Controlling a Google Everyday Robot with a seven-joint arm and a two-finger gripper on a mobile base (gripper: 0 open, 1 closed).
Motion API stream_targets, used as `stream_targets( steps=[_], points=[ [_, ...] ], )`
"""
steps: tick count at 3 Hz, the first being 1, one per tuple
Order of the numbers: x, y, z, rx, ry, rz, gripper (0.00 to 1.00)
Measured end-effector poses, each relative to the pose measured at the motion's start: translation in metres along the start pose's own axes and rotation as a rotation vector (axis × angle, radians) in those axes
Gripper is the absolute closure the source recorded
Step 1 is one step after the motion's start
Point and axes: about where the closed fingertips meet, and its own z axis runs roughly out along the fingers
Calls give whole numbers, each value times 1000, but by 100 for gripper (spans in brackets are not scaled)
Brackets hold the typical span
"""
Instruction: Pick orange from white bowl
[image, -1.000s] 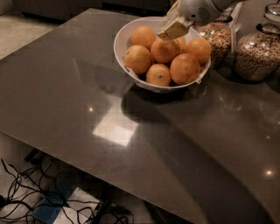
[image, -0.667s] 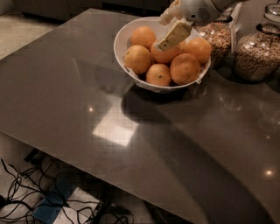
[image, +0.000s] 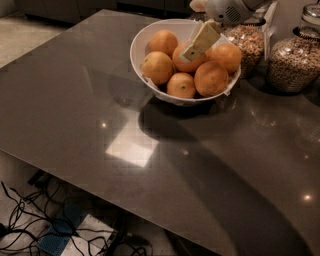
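Slanting down and to the left from the top right corner, the claw (image: 193, 49) is hanging inside the bowl (image: 135, 50), with its pale tip lying on or just above the orange (image: 184, 65) in the middle of the pile. I cannot tell whether it is touching the peel, and the claw is apart, though it is showing only as one flat cream strip. The grey wrist (image: 227, 11) behind it is sitting above the bowl's far rim. The orange is resting in the bowl, partly covered by the claw and wedged among the other oranges (image: 210, 78). Five of these are showing: one at the back left, one at the left, one at the front, one at the front right and one at the right, each pressing against its neighbours. The bowl is standing upright on the dark counter (image: 75, 100), toward its far right side, and is throwing a shadow toward the near edge. Two glass jars (image: 292, 60) of grain are standing just beside the bowl on its right, the nearer one close behind the rim. A bright square reflection (image: 132, 145) is lying on the counter in front of the bowl. Below the counter's near edge, black cables (image: 25, 215) are lying tangled on the floor.
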Motion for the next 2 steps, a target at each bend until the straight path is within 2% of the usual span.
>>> stream_targets(
  steps=[2],
  points=[
    [1,-7,0,15,28,-3,17]
  ],
)
